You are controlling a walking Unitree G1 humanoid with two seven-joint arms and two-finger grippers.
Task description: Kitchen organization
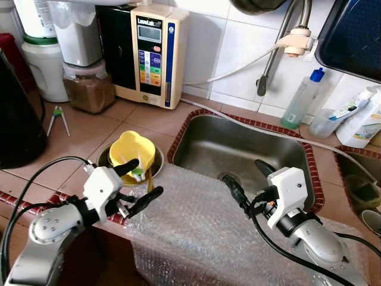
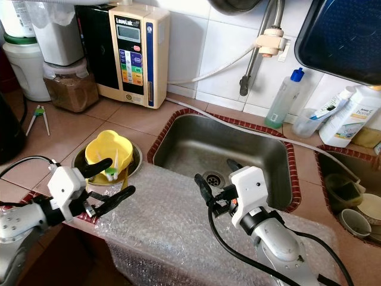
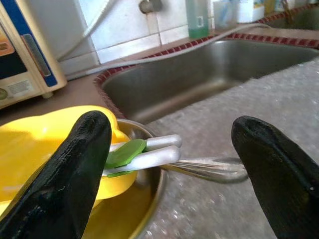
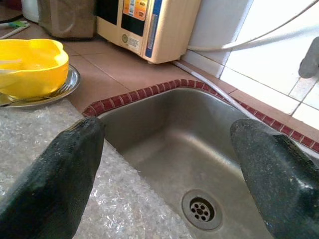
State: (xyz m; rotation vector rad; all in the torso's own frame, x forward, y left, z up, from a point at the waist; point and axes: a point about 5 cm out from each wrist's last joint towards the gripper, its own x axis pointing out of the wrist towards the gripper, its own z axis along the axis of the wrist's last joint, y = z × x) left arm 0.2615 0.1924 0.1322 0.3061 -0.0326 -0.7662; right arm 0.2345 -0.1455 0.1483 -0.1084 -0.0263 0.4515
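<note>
Sink basin (image 1: 238, 149) open for passage; yellow bowl (image 1: 132, 149) in steel dish (image 1: 156, 159) blocks counter left.

The right gripper (image 4: 167, 169) hangs with its two black fingers (image 4: 55, 179) spread wide, one at the lower left of the frame, one at the lower right. Between them lies the steel sink (image 4: 164, 134), its drain (image 4: 201, 210) at bottom centre. A yellow bowl (image 4: 31, 65) sits on a metal plate (image 4: 72, 79) at upper left. Bubble wrap (image 4: 114, 209) covers the near counter. A cream appliance (image 4: 149, 27) stands at the top.
</note>
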